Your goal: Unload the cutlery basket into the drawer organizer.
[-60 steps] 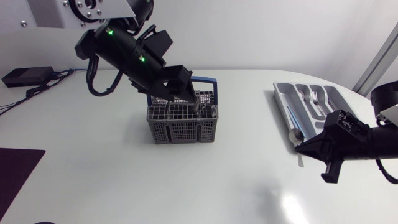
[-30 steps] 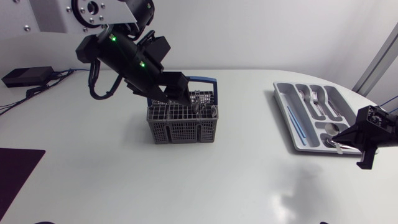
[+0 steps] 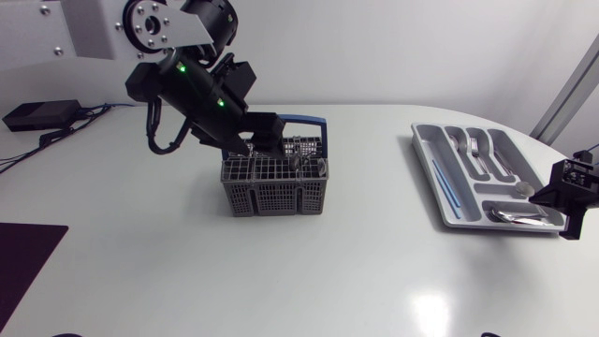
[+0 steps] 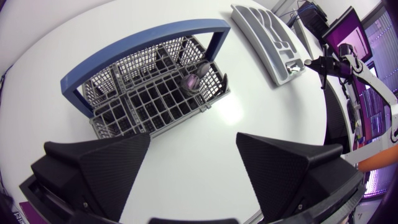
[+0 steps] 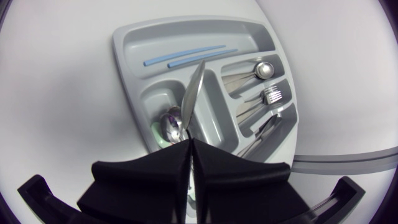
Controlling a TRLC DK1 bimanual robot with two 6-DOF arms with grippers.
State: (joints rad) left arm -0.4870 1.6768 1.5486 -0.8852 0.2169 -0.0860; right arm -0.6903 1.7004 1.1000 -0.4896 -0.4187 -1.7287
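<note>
The grey cutlery basket (image 3: 275, 183) with a blue handle stands mid-table. My left gripper (image 3: 270, 140) hangs open just above its near side. In the left wrist view the gripper (image 4: 193, 163) has nothing between its wide-spread fingers (image 4: 99, 167), and at least two metal utensils stick up in the basket (image 4: 149, 99) ahead. The grey drawer organizer (image 3: 427, 159) lies at the right. My right gripper (image 3: 564, 193) is at its near right corner, shut (image 5: 189, 149) on a spoon (image 5: 193, 93) that points out over the organizer (image 5: 127, 68). Another spoon (image 5: 168, 124) lies in the compartment below.
Forks (image 3: 474, 145) and other cutlery fill the organizer's short compartments; two blue sticks (image 3: 447, 187) lie in its long one. A black box with cables (image 3: 39, 114) sits at the far left edge. A dark mat (image 3: 26, 255) covers the near left corner.
My right arm has swung from the organizer's near left corner to the table's right edge, still shut on the spoon. The left gripper has shifted slightly over the basket.
</note>
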